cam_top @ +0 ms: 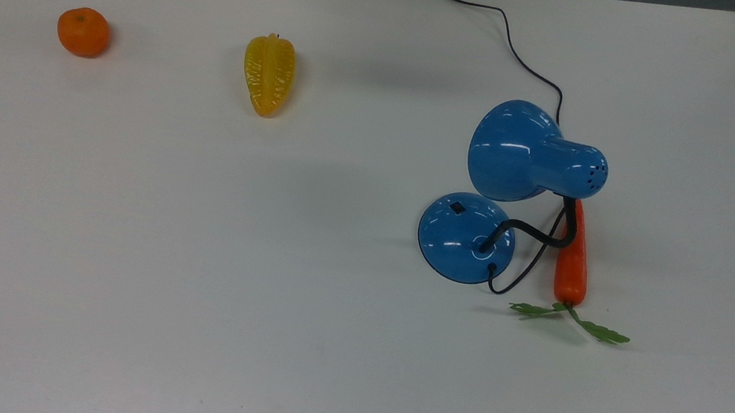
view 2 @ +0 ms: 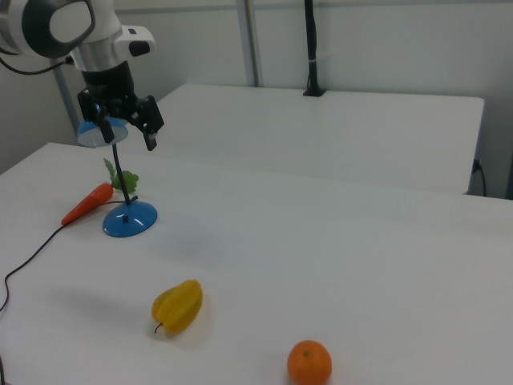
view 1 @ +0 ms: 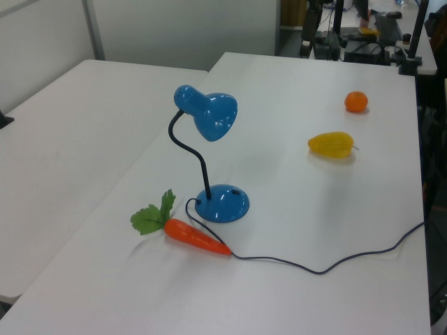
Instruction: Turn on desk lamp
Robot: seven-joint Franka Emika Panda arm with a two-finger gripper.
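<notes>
Lamp (cam_top: 524, 184), unlit, untouched: open gripper (view 2: 128, 127) hangs off to the side; switch (cam_top: 457, 208), base's (cam_top: 454, 245) 11 o'clock in top view, needs downward press.

this looks like a robotics lab or research workroom: plain white tables (view 1: 328, 209) stand pushed together under bare pale walls, with black camera poles (view 2: 311, 48) clamped to a far table edge and a clutter of stands, cables and equipment (view 1: 356, 35) behind the table in the left view. a white franka arm (view 2: 72, 32) hangs over the table in the right view, and below and around its jaws lie staged props rather than everyday work things: a plastic carrot (cam_top: 573, 260), a yellow starfruit (cam_top: 268, 73), an orange (cam_top: 83, 31) and a blue desk lamp (cam_top: 517, 183).
</notes>
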